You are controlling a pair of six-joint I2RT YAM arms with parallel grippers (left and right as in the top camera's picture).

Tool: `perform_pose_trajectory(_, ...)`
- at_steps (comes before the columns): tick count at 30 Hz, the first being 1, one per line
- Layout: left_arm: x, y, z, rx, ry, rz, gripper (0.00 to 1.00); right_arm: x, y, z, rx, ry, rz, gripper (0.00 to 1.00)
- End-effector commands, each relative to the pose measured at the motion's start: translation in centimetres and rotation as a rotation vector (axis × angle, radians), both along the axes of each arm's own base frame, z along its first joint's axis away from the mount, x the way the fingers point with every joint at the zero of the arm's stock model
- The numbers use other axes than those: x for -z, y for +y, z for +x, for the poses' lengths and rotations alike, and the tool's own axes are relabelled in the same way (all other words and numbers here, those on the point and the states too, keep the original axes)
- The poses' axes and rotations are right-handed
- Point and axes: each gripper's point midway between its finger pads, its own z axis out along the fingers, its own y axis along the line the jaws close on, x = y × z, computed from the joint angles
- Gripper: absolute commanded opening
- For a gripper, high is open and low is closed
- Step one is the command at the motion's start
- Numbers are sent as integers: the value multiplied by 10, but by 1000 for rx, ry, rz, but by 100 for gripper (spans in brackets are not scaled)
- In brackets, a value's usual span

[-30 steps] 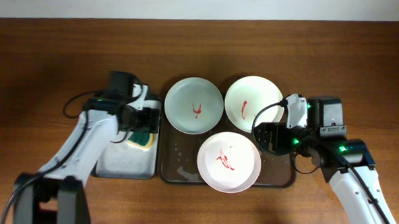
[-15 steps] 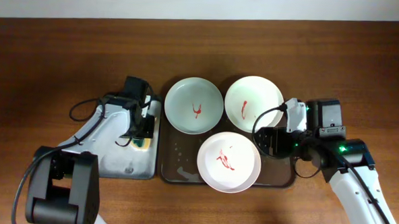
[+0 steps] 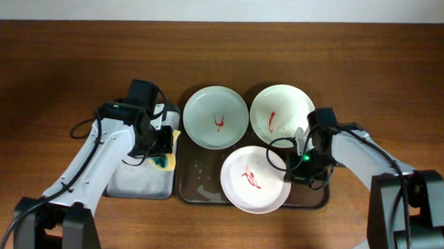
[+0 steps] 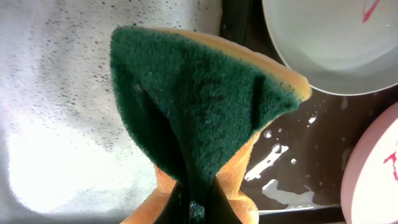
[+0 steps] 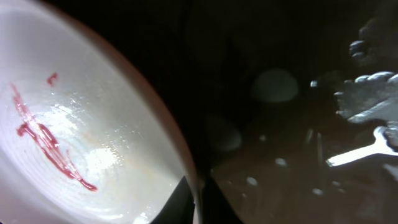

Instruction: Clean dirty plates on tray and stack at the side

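Note:
Three dirty plates lie on the dark brown tray (image 3: 197,185), each smeared red: a pale green plate (image 3: 215,117) at back left, a white plate (image 3: 282,112) at back right, and a white front plate (image 3: 255,180). My left gripper (image 3: 161,152) is shut on a green-and-yellow sponge (image 3: 161,162), held over the tray's left rim. In the left wrist view the sponge (image 4: 199,106) folds between the jaws of the left gripper (image 4: 193,208). My right gripper (image 3: 291,168) is shut on the right rim of the front plate. The right wrist view shows that plate (image 5: 74,137) pinched edgewise in the right gripper (image 5: 198,202).
A smaller white-bottomed tray (image 3: 133,179) with suds sits left of the dark tray, under my left arm. Water drops and suds lie on the dark tray's floor (image 4: 292,162). Bare wooden table surrounds both trays.
My left gripper shut on the sponge and carried it toward the dark tray's edge. My right gripper moved forward and left to the front plate and shut on its rim.

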Motion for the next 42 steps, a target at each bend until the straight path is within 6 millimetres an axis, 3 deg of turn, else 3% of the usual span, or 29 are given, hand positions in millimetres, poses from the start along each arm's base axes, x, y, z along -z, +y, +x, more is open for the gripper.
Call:
perform_pose_trajectory(1, -5, -6, 1, -12, -3, -41, 0, -4, 25, -1, -58, -10, 58, 4)
perform_pose_trajectory(3, -6, -11, 0, -7, 2, -67, 0, -4, 35, 1, -56, -20, 56, 4)
perform_pose_trajectory(5, -10, -32, -3, 29, 9, -154, 0, -3, 43, 11, -16, -50, 50, 4)
perform_pose_trajectory(9, -17, -91, -12, 173, -20, -252, 0, -3, 46, 22, 29, -75, 58, 4)
perform_pose_trajectory(11, -19, -129, -19, 177, -31, -277, 0, -3, 46, 22, 29, -74, 57, 4)
perform_pose_trajectory(13, -15, -148, -22, 131, -37, -258, 0, -3, 46, 21, 29, -74, 57, 4)
perform_pose_trajectory(15, -7, -172, -27, 121, -39, -263, 0, -3, 46, 21, 29, -74, 57, 4)
perform_pose_trajectory(20, 39, -208, -28, 114, -12, -237, 0, -3, 46, 21, 29, -74, 57, 4)
perform_pose_trajectory(23, 64, -211, -31, 123, 17, -201, 0, -3, 46, 21, 29, -74, 57, 4)
perform_pose_trajectory(25, 82, -182, -34, 90, 29, -45, 0, -3, 46, 20, 29, -69, 56, 4)
perform_pose_trajectory(28, 86, -132, -33, 43, 28, 170, 0, 0, 38, 17, 30, -59, 9, 4)
perform_pose_trajectory(31, 82, -112, -39, 17, 82, 224, 0, 1, 36, 15, 30, -50, -1, 4)
perform_pose_trajectory(33, 67, -129, -36, 102, 79, 156, 0, 1, 36, 15, 30, -51, 0, 4)
perform_pose_trajectory(35, 38, -172, -23, 229, 1, -31, 0, 1, 36, 15, 30, -51, 0, 4)
perform_pose_trajectory(37, 24, -204, -9, 267, -84, -163, 0, 1, 37, 16, 30, -53, 1, 4)
perform_pose_trajectory(40, 29, -218, 0, 271, -109, -220, 0, 1, 36, 15, 30, -51, 0, 4)
perform_pose_trajectory(42, 45, -220, -3, 227, -59, -223, 0, 1, 37, 15, 30, -51, 0, 4)
